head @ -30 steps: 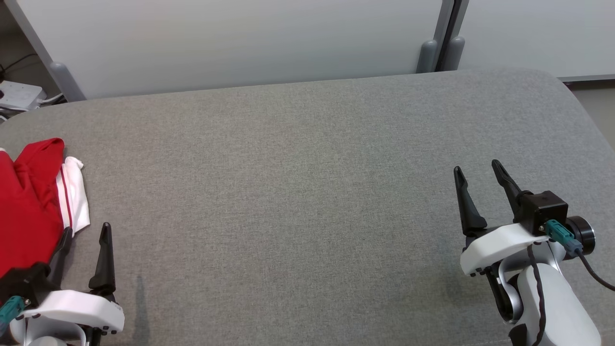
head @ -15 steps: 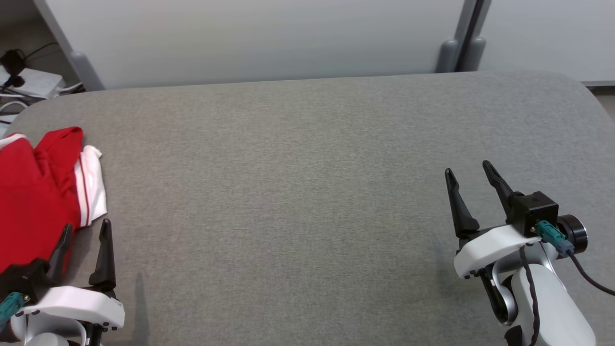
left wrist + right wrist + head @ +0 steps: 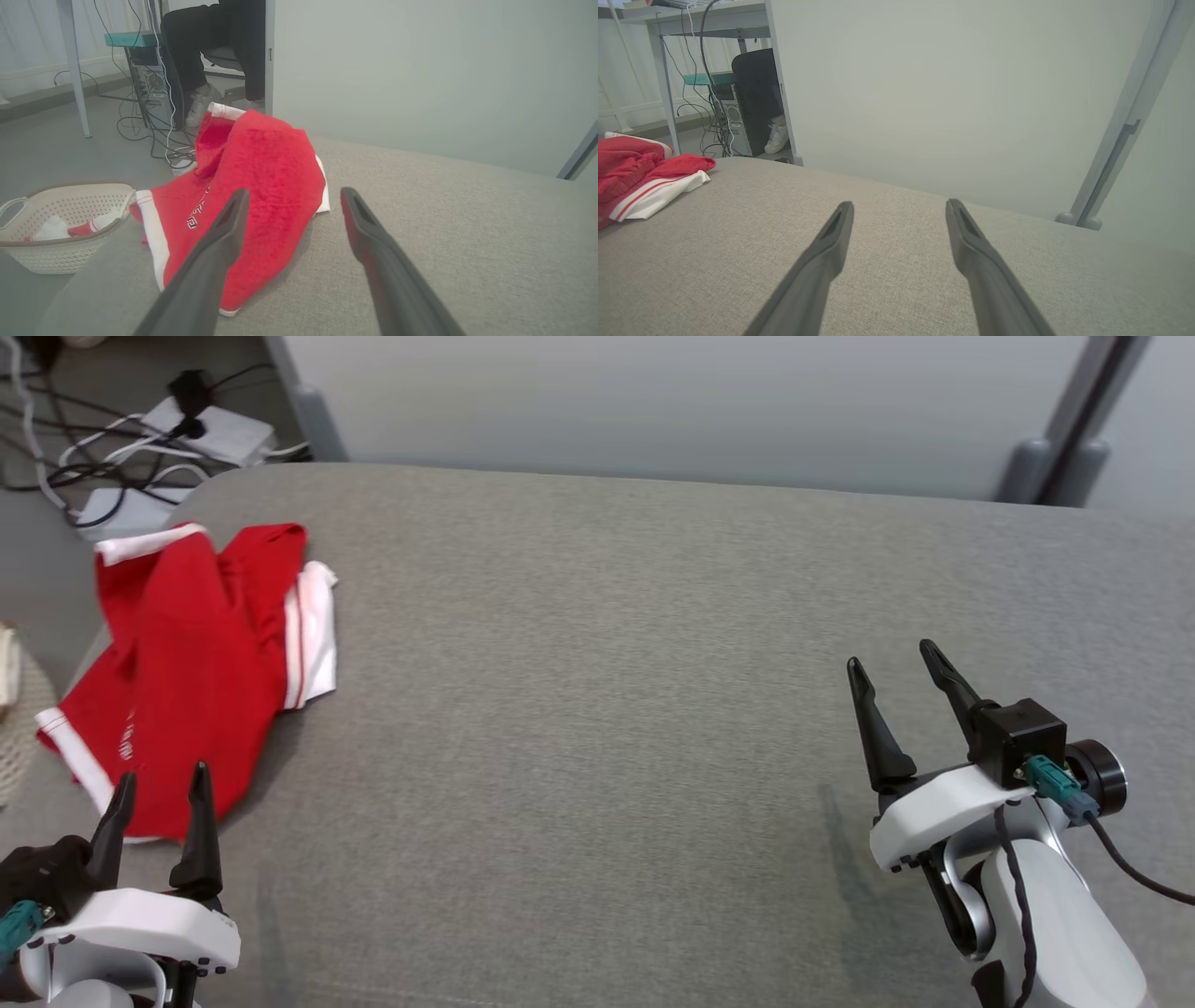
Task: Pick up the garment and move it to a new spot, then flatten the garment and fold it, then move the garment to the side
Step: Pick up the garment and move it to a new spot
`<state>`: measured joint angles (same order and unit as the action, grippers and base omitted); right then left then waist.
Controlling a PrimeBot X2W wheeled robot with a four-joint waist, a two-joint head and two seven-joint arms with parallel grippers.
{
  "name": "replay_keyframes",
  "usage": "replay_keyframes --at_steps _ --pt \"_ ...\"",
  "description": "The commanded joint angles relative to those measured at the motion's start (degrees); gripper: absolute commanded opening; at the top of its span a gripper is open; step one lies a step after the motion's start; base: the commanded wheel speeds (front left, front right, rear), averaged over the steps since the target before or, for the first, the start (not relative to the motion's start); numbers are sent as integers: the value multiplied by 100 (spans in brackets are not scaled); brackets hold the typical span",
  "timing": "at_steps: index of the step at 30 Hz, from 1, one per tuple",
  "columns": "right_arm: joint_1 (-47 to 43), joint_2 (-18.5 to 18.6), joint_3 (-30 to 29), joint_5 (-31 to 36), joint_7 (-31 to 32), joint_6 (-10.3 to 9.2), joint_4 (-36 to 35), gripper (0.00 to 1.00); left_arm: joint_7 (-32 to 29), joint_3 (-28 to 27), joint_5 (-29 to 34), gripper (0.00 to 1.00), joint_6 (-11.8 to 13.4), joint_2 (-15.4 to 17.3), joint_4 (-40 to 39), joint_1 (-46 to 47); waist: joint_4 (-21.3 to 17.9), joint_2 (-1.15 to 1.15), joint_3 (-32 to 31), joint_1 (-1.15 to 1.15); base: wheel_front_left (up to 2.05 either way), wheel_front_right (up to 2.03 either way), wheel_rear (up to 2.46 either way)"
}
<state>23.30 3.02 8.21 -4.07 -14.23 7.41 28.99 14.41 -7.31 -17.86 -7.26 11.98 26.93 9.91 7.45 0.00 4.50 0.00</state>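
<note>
A red garment [image 3: 191, 653] with white trim lies crumpled at the left end of the grey padded table [image 3: 616, 644], one edge hanging over the table's left side. In the left wrist view the garment [image 3: 261, 182] fills the middle, just beyond the fingers. My left gripper [image 3: 161, 782] stands open at the lower left, its tips at the garment's near edge, nothing between them. Far off at the right, my right gripper [image 3: 887, 653] is open above bare fabric. The right wrist view shows the garment [image 3: 640, 179] at the far left.
A pale woven laundry basket [image 3: 60, 224] with clothes in it sits on the floor left of the table. Cables and power strips [image 3: 201, 425] lie on the floor behind the left corner. A person's legs and shoes [image 3: 201, 98] show under a desk. Grey partition panels [image 3: 653, 401] back the table.
The head view has swung left, so the garment and the floor cables now show further right in the picture. Both grippers stay open and hold their places relative to the body.
</note>
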Motion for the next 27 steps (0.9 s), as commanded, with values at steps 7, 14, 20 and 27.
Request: replay_keyframes --at_steps 7,14,20,27 --pt "244 -14 207 -24 -77 8 29 100 59 -206 -47 100 -23 130 -28 318 838 0 -2 0 0 0 0" --pt "302 -14 344 -86 -77 8 132 100 59 -184 -61 100 -23 117 132 315 1339 0 1 0 0 0 0" --pt "358 -14 470 -115 -77 8 214 100 59 -137 -102 100 -23 128 224 302 1496 0 27 0 0 0 0" --pt "416 -14 593 -128 -77 8 229 100 59 48 -313 100 -23 235 389 418 1367 0 128 0 0 0 0"
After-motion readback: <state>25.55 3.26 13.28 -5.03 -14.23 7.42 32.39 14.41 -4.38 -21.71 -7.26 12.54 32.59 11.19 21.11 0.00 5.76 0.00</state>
